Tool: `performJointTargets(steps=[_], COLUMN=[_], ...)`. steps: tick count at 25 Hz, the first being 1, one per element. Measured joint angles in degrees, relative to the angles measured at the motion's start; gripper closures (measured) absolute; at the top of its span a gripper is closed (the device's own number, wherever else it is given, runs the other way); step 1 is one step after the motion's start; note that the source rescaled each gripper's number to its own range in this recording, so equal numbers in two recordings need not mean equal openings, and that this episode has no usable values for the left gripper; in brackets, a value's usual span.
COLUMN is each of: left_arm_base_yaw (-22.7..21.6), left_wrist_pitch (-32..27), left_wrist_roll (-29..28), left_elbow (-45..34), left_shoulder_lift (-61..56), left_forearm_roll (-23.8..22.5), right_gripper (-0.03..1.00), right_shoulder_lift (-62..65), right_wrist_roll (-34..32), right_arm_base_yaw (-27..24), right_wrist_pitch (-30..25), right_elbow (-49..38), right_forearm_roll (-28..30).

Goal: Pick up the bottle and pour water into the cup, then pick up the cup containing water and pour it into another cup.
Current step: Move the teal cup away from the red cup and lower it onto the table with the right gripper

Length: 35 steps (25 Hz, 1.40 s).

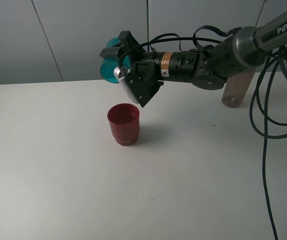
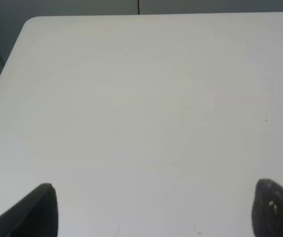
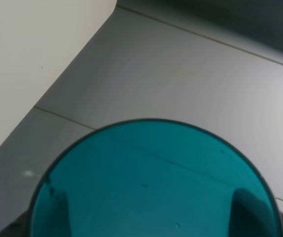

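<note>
Right end effector (image 1: 117, 56) was pinching the cup (image 1: 111, 61), the teal tumbler, carried high above the surface (image 1: 58, 175) and tipped onto its side, its mouth facing down and toward six o'clock in the high view. Through the right wrist camera the cup's teal wall (image 3: 151, 187) filled the lower frame, with the dark fingers showing faintly through it on either side. Another cup (image 1: 123, 124), the dark red one, stood upright on the surface below and slightly toward five o'clock of the held tumbler, well apart from it in height. The bottle (image 1: 237, 90) stood back at about three o'clock, partly hidden behind the arm.

Judging by this, the second pour was the step in hand: the tumbler was lifted and tilted, though whether any water lay in the red cup could not be told. The next move would call for carrying the tumbler away from the red cup.

Left end effector (image 2: 153, 210) hung spread over bare surface, holding nothing.
</note>
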<state>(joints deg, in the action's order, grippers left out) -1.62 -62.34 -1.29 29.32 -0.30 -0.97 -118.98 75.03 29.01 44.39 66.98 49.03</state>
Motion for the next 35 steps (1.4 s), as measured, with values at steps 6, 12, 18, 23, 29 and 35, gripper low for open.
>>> performJointTargets(steps=[6, 12, 18, 23, 29, 35], left_arm_base_yaw=[0.0, 0.0, 0.0, 0.0, 0.0, 0.0], left_wrist_pitch=[0.0, 0.0, 0.0, 0.0, 0.0, 0.0], left_wrist_roll=[0.0, 0.0, 0.0, 0.0, 0.0, 0.0], left_elbow=[0.0, 0.0, 0.0, 0.0, 0.0, 0.0], left_shoulder_lift=[0.0, 0.0, 0.0, 0.0, 0.0, 0.0], left_forearm_roll=[0.0, 0.0, 0.0, 0.0, 0.0, 0.0], right_gripper=[0.85, 0.85, 0.85, 0.85, 0.85, 0.85], right_shoulder_lift=[0.0, 0.7, 2.7, 5.4, 12.1, 20.5], right_wrist_roll=[-18.1, -47.9, -68.1, -75.0, -75.8, -75.7], right_arm_base_yaw=[0.0, 0.0, -0.3, -1.8, -4.0, -6.6], right_wrist_pitch=[-1.5, -5.4, -7.4, -7.6, -7.7, -7.8], right_elbow=[-1.7, -1.8, -2.2, -4.7, -13.3, -24.9], right_forearm_roll=[0.5, -1.7, -6.6, -14.5, -21.7, -28.7])
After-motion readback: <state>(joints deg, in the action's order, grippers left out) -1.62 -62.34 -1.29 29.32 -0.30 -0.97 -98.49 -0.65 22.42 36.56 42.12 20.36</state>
